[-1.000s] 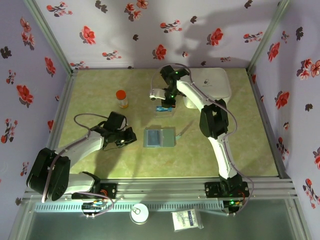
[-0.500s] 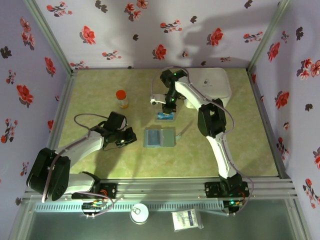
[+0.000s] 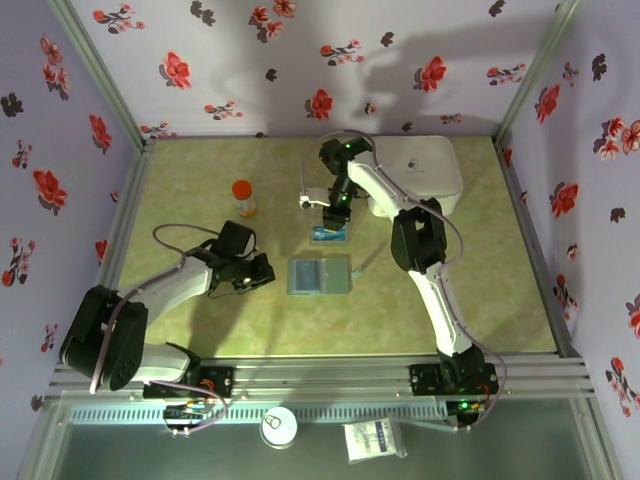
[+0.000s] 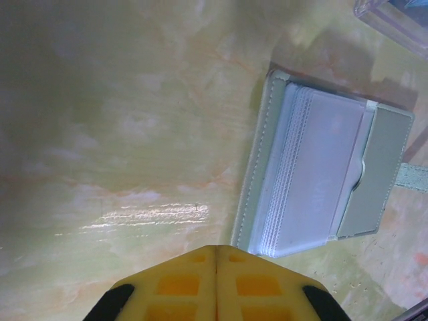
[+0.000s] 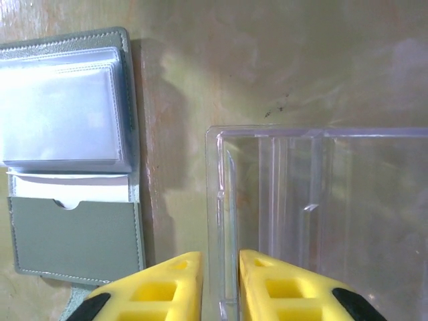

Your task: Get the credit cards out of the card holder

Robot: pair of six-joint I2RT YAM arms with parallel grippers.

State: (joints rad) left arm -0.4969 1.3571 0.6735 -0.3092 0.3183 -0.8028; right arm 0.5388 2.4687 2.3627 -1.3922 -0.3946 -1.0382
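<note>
Right claw point(image 5: 220, 262) just parted slightly, astride wall of clear tray point(image 5: 321, 200), now released nearer holder point(image 5: 73, 241). Left claw point(image 4: 216, 257) pressed together. Unloading judged unfinished.

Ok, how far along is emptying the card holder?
Looks unfinished: the card holder lies open, its clear sleeves look empty, and a blue-teal card apparently sits in the clear tray. In hand: nothing; the right gripper stands slightly open astride the tray wall, left gripper shut. Left: a white slip sits in the holder's grey pocket, possibly a card.
</note>
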